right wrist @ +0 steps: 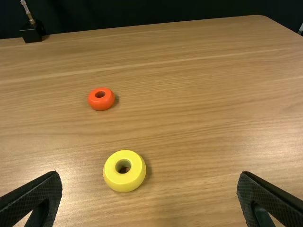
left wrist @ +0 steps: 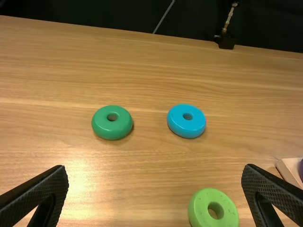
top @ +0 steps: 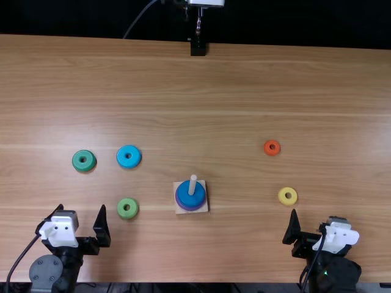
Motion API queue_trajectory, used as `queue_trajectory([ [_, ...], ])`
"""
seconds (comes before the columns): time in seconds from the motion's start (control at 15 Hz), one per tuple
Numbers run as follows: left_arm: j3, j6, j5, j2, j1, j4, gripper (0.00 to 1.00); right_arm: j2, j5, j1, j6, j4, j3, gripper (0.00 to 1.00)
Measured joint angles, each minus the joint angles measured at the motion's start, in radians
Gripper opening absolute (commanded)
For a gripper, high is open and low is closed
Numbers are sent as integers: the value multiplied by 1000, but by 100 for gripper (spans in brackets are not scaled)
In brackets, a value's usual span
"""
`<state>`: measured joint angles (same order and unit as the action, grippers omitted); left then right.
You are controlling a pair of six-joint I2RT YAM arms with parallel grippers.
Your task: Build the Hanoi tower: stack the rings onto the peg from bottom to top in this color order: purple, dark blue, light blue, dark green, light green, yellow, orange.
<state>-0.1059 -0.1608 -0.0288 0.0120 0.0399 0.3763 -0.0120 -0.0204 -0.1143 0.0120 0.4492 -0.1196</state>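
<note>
Light blue, the next ring (going by the colour order) lies ahead and rightward of the left tool, the nearer one, spread wide.

The light brown wooden table carries a streaky lengthwise grain, paler in bands. The round rings are plain: dark green, light blue, light green, yellow and orange-red. On the peg, dark blue tops purple.
</note>
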Motion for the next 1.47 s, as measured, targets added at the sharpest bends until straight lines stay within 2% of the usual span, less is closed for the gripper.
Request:
queue_trajectory([
  [0.27, -67, 0, -1, 63, -16, -53, 100, 0, 0, 0, 0, 0, 0, 100],
  [0.47, -328, 6, -1, 249, -17, -84, 100, 0, 0, 0, 0, 1, 0, 100],
  [0.53, -407, 30, -1, 290, -17, -91, 100, 0, 0, 0, 0, 0, 0, 100],
  [0.73, -642, 176, -5, 523, -50, -84, 100, 0, 0, 0, 0, 1, 0, 100],
  [0.87, -763, 221, -14, 717, -53, -59, 100, 0, 0, 0, 0, 0, 0, 100],
  [1.0, -872, 240, -24, 916, -49, 56, 100, 0, -1, 0, 0, 0, 0, 100],
  [1.27, -1157, 244, -32, 1266, -26, 430, 100, 0, -2, 0, 0, 1, 0, 100],
  [1.33, -1210, 244, -30, 1340, -19, 475, 100, 0, -2, 0, 0, 1, 0, 100],
  [1.47, -1269, 239, -32, 1482, 36, 526, 100, 0, -2, 0, 0, 1, 0, 100],
])
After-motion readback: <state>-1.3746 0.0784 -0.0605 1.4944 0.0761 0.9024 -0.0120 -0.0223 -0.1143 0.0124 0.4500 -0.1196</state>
